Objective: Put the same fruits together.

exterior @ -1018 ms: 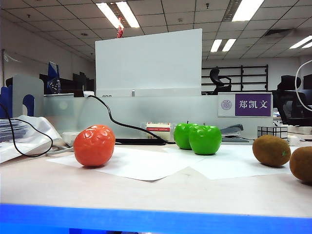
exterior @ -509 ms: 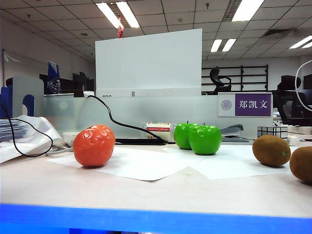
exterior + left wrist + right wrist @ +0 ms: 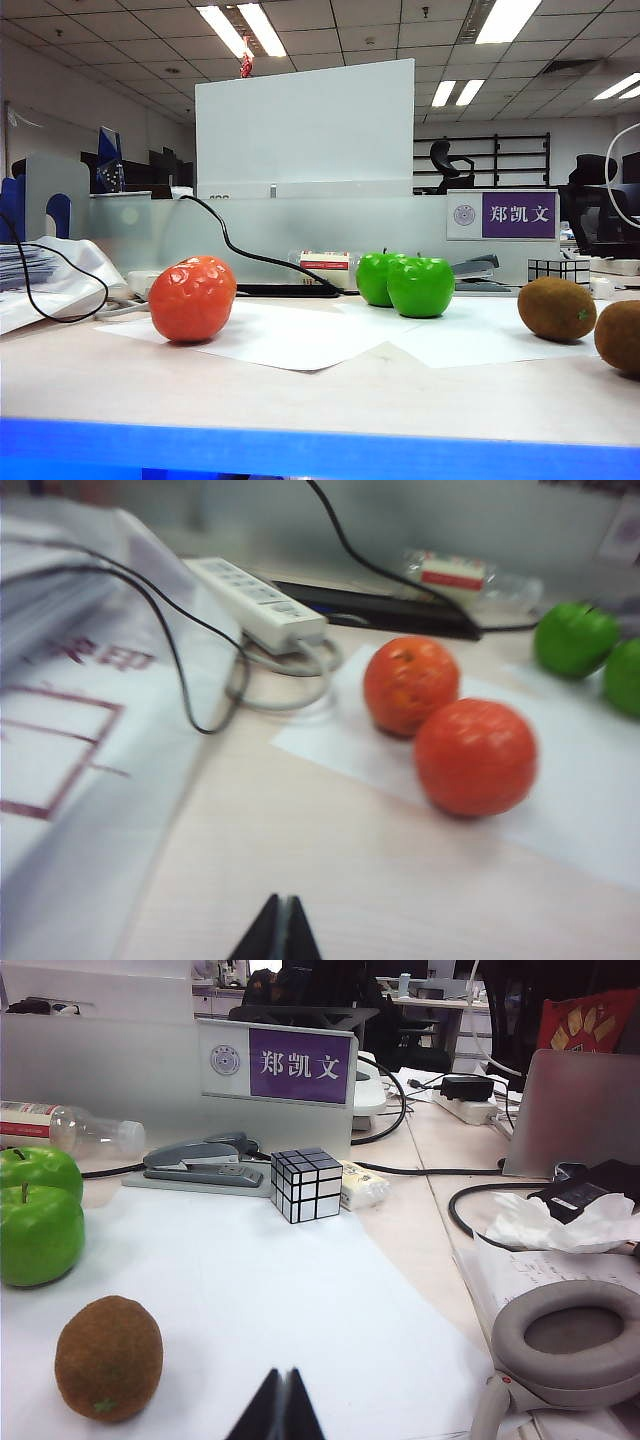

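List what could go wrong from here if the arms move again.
1. The oranges sit touching on loose white paper; a nudge may roll them apart.
2. A black cable and power strip lie near the shut left tool; it could snag.
3. One kiwi lies close to the shut right tool and might get bumped.

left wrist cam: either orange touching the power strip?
No. Both oranges sit on white paper, apart from the power strip.

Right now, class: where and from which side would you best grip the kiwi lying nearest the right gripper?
Grip the kiwi across its narrow middle, coming from above, I'd judge: it lies on its side on the paper, apart from the apples. The right gripper, jaws shut, must open first.
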Controlling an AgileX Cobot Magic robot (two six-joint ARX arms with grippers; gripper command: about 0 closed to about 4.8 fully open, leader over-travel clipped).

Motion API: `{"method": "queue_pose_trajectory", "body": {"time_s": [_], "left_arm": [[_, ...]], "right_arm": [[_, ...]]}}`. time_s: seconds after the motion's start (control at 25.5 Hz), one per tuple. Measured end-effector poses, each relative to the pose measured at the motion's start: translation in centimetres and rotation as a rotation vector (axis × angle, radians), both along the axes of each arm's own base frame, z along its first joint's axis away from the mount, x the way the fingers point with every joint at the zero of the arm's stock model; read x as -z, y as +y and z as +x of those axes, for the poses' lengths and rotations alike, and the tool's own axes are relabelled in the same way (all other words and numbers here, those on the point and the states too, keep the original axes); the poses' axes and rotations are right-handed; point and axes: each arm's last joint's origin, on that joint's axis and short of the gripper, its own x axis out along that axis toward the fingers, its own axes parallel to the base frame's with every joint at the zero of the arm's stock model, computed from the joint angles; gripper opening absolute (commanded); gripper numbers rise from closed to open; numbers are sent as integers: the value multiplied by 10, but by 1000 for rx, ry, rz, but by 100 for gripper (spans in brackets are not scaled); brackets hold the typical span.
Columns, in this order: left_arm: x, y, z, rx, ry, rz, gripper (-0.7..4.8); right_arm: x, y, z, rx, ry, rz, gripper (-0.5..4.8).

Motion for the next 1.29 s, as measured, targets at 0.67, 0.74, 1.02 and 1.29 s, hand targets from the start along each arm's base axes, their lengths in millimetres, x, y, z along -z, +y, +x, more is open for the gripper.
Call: {"method": "queue_pose_trajectory", "body": {"time_s": [0.67, 0.74, 1.02, 1.29], "left_arm": [[-16, 3, 1, -105, -188, 124, -4], [-17, 3, 1, -105, -194, 123, -4], [-17, 3, 1, -105, -194, 123, -4], [-16, 3, 1, -105, -189, 124, -4]], "right_arm": [[0, 0, 0, 0, 0, 0, -5], [0, 0, 0, 0, 0, 0, -5], [0, 0, 0, 0, 0, 0, -5], [0, 0, 0, 0, 0, 0, -5]]}}
